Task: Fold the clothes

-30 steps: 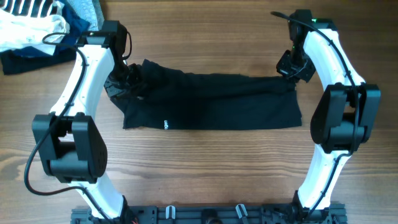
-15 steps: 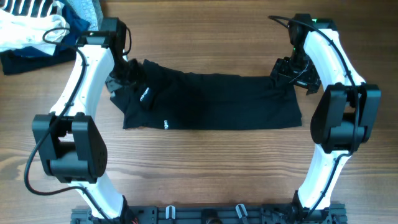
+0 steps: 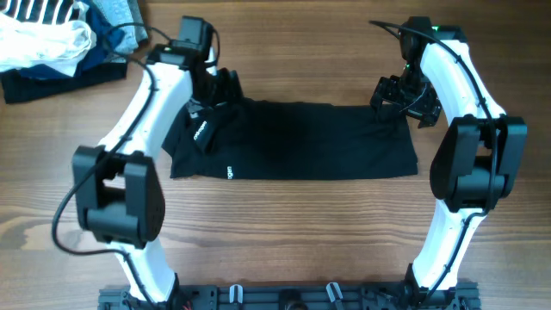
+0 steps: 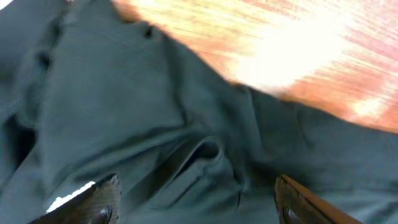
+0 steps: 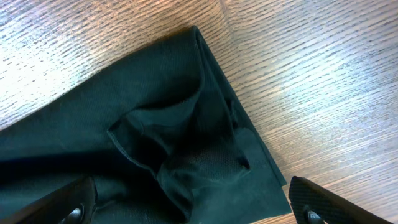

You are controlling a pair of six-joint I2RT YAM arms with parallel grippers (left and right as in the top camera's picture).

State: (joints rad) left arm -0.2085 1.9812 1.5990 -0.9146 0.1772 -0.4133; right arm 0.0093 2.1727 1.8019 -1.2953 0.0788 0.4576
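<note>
Fabric is lying across the middle of the table (image 3: 284, 232): the black garment (image 3: 301, 142) is stretching as a long flat band from left to right. Its small white logo (image 3: 230, 172) is sitting at the near edge, toward the left end. At the band's far left corner the left gripper (image 3: 220, 89) is hanging over bunched cloth. Its fingers (image 4: 104, 198) are standing apart, and wrinkled fabric is lying loose below and between them, not clamped. At the far right corner the right gripper (image 3: 387, 93) is hanging over the folded corner with its jaws spread wide, the cloth beneath them lying ungripped. In the table's far left corner a heap of white, striped and blue garments (image 3: 52, 43) is sitting, well apart from the black one.
</note>
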